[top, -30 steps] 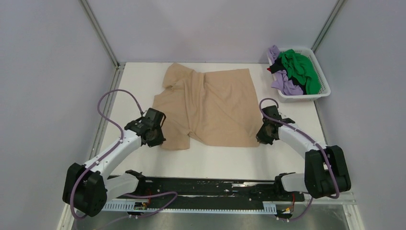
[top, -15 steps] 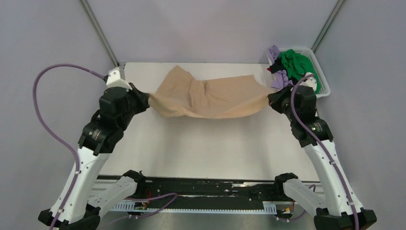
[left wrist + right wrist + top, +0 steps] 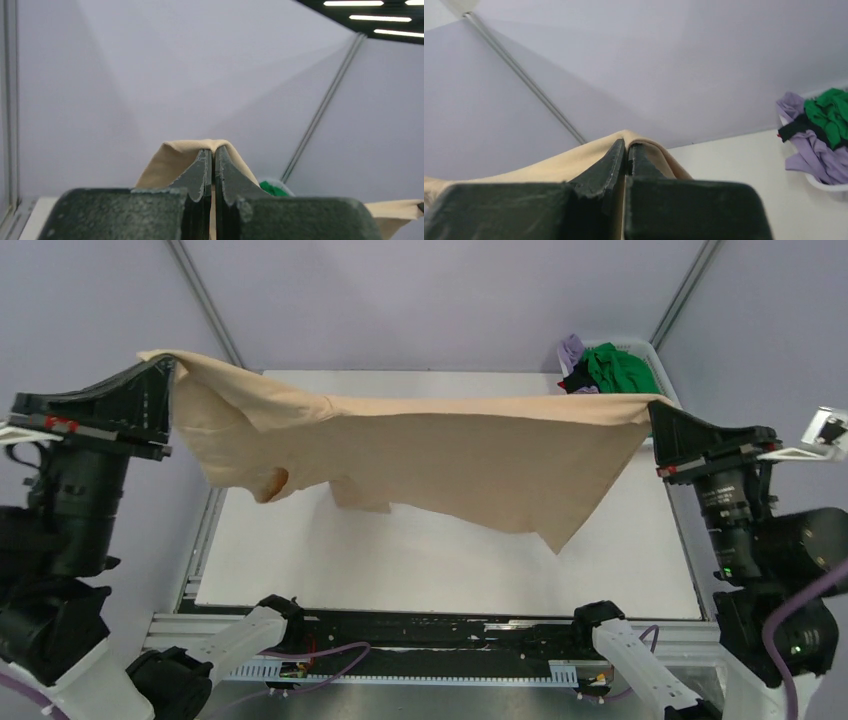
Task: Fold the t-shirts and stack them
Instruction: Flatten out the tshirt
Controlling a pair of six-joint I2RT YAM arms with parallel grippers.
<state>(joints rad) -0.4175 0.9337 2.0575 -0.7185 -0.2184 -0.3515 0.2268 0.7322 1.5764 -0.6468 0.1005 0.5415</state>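
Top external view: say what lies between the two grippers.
The tan t-shirt hangs stretched from left gripper to right gripper, above the table, seen in the top external view.

The tan t-shirt [image 3: 450, 455] hides the near part of the basket [image 3: 632, 341]; left arm [image 3: 60, 510] and right arm [image 3: 765, 540] are cropped.

I see a white worktop [image 3: 450, 570] boxed in by plain pale grey walls [image 3: 440, 300]. Thin metal posts [image 3: 208, 310] rise from its two far corners. A black rail [image 3: 440, 628] runs along its near edge. Strip lights [image 3: 367, 18] glow overhead in the left wrist view.
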